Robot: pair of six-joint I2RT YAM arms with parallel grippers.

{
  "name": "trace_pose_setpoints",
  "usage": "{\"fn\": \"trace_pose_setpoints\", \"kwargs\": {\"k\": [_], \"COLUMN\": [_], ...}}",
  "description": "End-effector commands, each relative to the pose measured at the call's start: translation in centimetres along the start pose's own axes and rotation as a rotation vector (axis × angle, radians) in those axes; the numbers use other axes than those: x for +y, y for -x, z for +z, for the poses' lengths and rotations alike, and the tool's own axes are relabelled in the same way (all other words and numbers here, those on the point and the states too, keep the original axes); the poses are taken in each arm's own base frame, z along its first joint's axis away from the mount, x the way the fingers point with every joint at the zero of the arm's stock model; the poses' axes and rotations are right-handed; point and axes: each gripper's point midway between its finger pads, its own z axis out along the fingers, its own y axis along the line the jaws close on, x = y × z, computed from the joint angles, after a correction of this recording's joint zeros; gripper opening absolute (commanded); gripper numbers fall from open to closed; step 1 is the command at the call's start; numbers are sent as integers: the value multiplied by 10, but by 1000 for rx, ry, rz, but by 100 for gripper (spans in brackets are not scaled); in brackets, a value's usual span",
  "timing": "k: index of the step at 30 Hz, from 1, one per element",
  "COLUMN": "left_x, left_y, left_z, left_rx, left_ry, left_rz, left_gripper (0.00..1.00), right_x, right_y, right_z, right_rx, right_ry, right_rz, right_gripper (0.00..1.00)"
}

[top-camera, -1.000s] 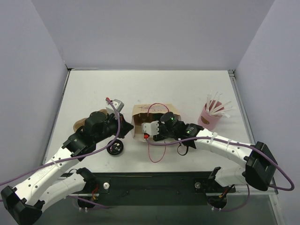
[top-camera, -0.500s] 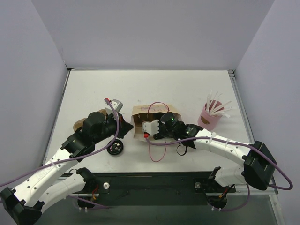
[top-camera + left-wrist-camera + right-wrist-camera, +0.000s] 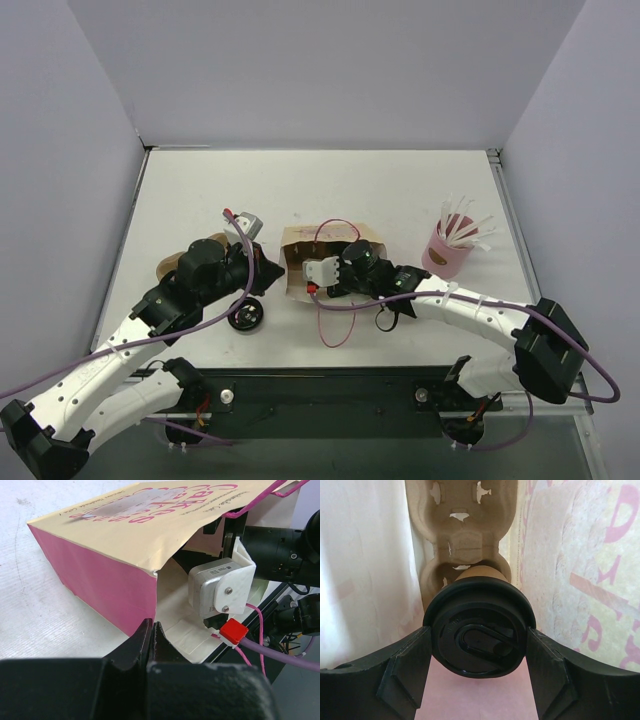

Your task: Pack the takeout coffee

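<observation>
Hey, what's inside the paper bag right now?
The right end effector holds the takeout coffee inside the paper bag, before a pulp cup carrier. The coffee's top covers its body, so whether it is seated cannot be seen.

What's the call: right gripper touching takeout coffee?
Touching. Right wrist view: both fingers of the right gripper press the lid rim of the takeout coffee, no gap, inside the paper bag.

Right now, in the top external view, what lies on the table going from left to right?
Round black plastic lid → cream paper bag with pink print → pink cup of white sticks. Left out: the right claw, shut on the black-lidded brown paper coffee cup, overlaps the bag.
</observation>
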Motion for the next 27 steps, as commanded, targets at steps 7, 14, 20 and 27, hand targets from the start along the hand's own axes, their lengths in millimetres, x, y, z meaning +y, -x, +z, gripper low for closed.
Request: {"fn": "trace_pose_setpoints", "kwargs": {"k": [7, 14, 20, 27], "left_x": [-10, -11, -12, -12], "left_y": [10, 9, 8, 4], "left_z": [-6, -7, -5, 0], "left_rx": [-43, -36, -31, -10], "left_ry": [-42, -46, -50, -56], "left_rz": [-12, -19, -28, -22], "left_gripper": [0, 0, 0, 0], "right_x": [7, 10, -2, -38], "right_y": [-12, -12, -7, 13], "right_z": [13, 16, 6, -13], "right_rx": [19, 8, 12, -28], "right_ry": [-13, -11, -37, -64], "right_rz": [57, 79, 115, 192], "right_gripper": [42, 42, 42, 42]}}
